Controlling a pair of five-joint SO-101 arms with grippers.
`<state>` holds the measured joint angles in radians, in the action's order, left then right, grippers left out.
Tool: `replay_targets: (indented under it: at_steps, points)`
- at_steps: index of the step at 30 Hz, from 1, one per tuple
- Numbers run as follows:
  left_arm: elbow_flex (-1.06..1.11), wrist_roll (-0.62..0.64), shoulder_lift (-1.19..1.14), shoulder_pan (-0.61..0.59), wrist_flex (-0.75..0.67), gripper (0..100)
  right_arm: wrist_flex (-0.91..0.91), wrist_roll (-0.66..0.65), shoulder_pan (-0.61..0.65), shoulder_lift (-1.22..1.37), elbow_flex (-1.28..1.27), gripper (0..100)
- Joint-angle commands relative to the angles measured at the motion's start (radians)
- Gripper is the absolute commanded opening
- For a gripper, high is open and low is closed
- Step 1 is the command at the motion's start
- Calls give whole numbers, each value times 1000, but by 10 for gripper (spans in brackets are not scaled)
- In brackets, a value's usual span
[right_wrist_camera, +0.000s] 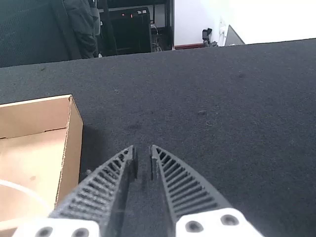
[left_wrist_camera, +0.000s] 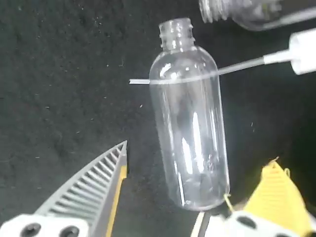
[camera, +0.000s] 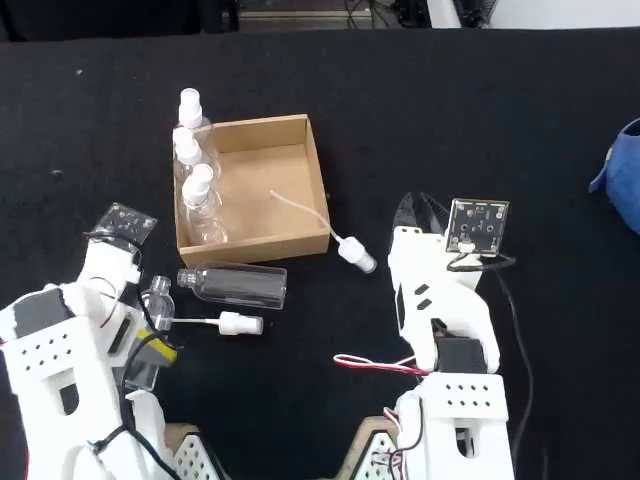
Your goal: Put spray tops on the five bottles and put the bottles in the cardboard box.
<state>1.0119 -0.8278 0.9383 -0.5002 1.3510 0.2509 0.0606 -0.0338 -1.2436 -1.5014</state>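
1. left jaws: spread wide, low over the desk (camera: 480, 120), straddling the nearer open bottle (left_wrist_camera: 192, 143). The grey finger stands clear of one side. The yellow-tipped finger sits just beside the bottle's base on the other side. No clamp on the bottle.
2. That bottle lies flat on the desk, uncapped. Its base is toward the left jaws, its neck points away from the arm, and its long axis runs near-to-far.
3. Loose spray top (camera: 241, 323): just right of that bottle. Its head is to the right, and its thin dip tube runs left and crosses over the bottle's shoulder. Long axis left-right.
4. Second open bottle (camera: 235, 285): just beyond the spray top, flat on the desk, with its neck to the left and its long axis left-right. It lies just in front of the box's near wall.
5. right jaws: narrow, only a thin slit with nothing between them. They sit over bare desk, right of the box, pointing away from the arm's base.
6. Second spray top (camera: 356, 254): its head is on the desk by the box's near right corner, between the box and the right jaws. Its tube runs far-left over the wall into the box.
7. Cardboard box (camera: 320, 190): open top, centre-left on the desk.
8. Three capped bottles (camera: 203, 215): in a row along the box's left wall, spray tops on. Upright or leaning, cannot tell.
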Motion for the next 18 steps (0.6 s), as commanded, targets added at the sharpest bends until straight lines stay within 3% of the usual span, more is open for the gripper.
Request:
replay_targets:
  at_steps: [1,9,15,18]
  points:
    - [84,61,-2,13,-106,278,-28,-3,9,-27,44,32]
    - [157,110,9,18,-175,273,-28,-3,9,-27,44,32]
    - [209,115,9,21,-169,73,-28,-6,9,-27,44,32]
    - [200,114,9,13,-161,52,-28,-6,9,-27,44,32]
